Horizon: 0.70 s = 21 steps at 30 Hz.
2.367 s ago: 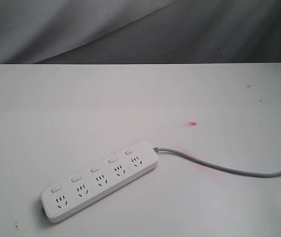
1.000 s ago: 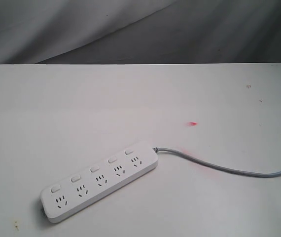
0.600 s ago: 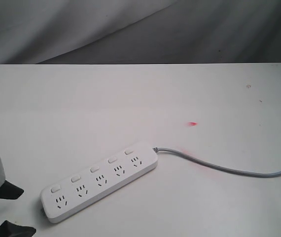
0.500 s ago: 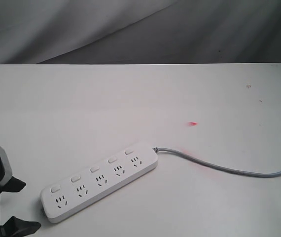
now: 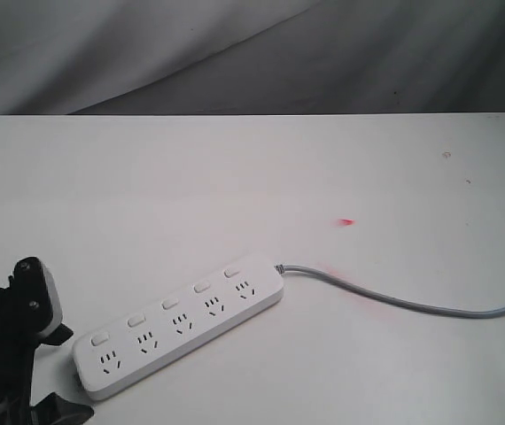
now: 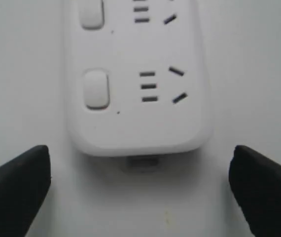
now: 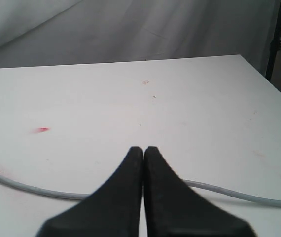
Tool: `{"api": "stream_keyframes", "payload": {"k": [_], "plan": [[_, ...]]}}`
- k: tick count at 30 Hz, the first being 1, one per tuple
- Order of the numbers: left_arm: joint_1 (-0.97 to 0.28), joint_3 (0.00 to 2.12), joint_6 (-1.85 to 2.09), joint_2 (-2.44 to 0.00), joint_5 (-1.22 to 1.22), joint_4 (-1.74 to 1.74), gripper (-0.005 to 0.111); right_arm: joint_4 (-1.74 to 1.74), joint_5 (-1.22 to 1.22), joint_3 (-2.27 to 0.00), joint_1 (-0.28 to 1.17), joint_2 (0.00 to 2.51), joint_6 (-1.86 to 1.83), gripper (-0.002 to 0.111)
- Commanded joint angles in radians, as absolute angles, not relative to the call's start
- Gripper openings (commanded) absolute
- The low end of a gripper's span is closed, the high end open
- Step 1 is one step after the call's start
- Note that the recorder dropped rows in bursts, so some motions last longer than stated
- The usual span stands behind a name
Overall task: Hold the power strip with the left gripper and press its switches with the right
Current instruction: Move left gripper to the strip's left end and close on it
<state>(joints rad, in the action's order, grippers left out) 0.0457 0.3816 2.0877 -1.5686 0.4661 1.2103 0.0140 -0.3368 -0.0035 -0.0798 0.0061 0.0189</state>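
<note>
- Power strip (image 5: 179, 324) lies flat and slanted on the white desk (image 5: 235, 177), near the front left.
- Five switches (image 5: 170, 303) sit in a row along its far edge.
- A grey cable (image 5: 394, 301) runs off to the right from its right end.
- At its left end the left claw (image 6: 140, 196) is spread wide apart, not touching it.
- Over the cable the right claw (image 7: 143, 153) is pressed together, holding nothing.

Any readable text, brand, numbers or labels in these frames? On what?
No readable text in any view.
Power strip: only socket slots and blank switches show; no brand or rating visible.
Small dark mark on the table: too small to tell if it is writing.
</note>
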Motion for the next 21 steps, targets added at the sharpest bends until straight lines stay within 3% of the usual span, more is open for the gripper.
{"api": "stream_keyframes", "payload": {"k": [1,21], "plan": [[0.042,0.413,2.093,-1.608,0.436,1.222,0.092,0.011,-0.333,0.0,-0.083,0.0,0.009,0.0],[0.042,0.449,2.093,-1.724,0.523,1.245,0.092,0.011,-0.333,0.0,-0.083,0.0,0.009,0.0]]}}
